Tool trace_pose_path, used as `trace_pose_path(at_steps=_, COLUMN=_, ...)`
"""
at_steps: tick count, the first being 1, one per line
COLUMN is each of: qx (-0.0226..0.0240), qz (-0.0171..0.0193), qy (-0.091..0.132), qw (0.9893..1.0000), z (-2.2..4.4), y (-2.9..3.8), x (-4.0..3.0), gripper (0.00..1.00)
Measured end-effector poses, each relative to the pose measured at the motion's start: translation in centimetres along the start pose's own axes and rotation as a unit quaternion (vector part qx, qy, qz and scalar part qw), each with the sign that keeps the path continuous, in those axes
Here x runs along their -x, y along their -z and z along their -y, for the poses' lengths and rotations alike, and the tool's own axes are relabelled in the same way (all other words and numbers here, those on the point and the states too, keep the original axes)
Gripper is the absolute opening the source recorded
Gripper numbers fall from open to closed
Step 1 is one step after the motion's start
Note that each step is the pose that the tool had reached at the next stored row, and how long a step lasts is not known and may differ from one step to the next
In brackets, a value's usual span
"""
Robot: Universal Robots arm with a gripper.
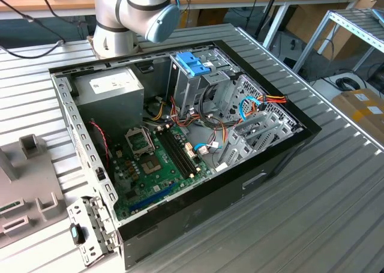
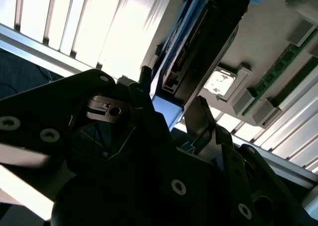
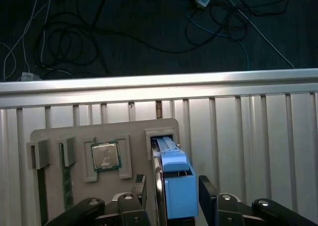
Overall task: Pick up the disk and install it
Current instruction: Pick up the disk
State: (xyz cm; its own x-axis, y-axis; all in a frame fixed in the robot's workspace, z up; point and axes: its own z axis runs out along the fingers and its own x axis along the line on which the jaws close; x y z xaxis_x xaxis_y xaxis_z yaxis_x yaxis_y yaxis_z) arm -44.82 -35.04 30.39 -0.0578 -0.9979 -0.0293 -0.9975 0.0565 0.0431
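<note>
Fingers of the gripper point(image 3: 172, 180) were apart, straddling the disk point(image 3: 178, 193). Thin gaps showed on both sides in the first wrist view, so it was not clamped. The disk stood on edge, blue carrier frame toward the gripper, far end seated in a slot of the grey fixture tray point(image 3: 54, 136). The same tray held a CPU point(image 3: 105, 156) and a RAM stick point(image 3: 67, 186) beside the disk. The tray lay on the slatted metal table point(image 3: 248, 136). In the exterior view an open PC case point(image 1: 240, 183) sat on that table, with the arm base point(image 1: 114, 27) beyond it.
</note>
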Motion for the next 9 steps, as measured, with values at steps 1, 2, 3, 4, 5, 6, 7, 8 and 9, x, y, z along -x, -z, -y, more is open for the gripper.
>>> trace_pose_path(at_steps=1, qx=0.0000, qz=0.0000, qy=0.000, qw=1.0000, z=-0.07, y=-0.14, x=-0.01, gripper=0.54)
trace_pose_path(at_steps=2, qx=-0.0001, qz=0.0000, qy=0.000, qw=1.0000, z=-0.15, y=-0.33, x=-0.02, gripper=0.54)
trace_pose_path(at_steps=3, qx=0.0000, qz=0.0000, qy=0.000, qw=1.0000, z=-0.22, y=-0.49, x=-0.03, gripper=0.54)
trace_pose_path(at_steps=4, qx=-0.0001, qz=0.0000, qy=0.000, qw=1.0000, z=-0.27, y=-0.63, x=-0.03, gripper=0.54)
trace_pose_path(at_steps=5, qx=0.0000, qz=0.0000, qy=0.000, qw=1.0000, z=-0.29, y=-0.75, x=-0.04, gripper=0.54)
trace_pose_path(at_steps=6, qx=-0.0001, qz=0.0001, qy=0.000, qw=1.0000, z=-0.30, y=-0.89, x=-0.05, gripper=0.54)
trace_pose_path(at_steps=7, qx=0.0000, qz=0.0001, qy=0.000, qw=1.0000, z=-0.32, y=-1.11, x=-0.05, gripper=0.54)
trace_pose_path(at_steps=8, qx=0.0000, qz=0.0000, qy=0.000, qw=1.0000, z=-0.33, y=-1.28, x=-0.06, gripper=0.54)
trace_pose_path(at_steps=9, qx=0.0001, qz=0.0000, qy=0.000, qw=1.0000, z=-0.33, y=-1.28, x=-0.06, gripper=0.54)
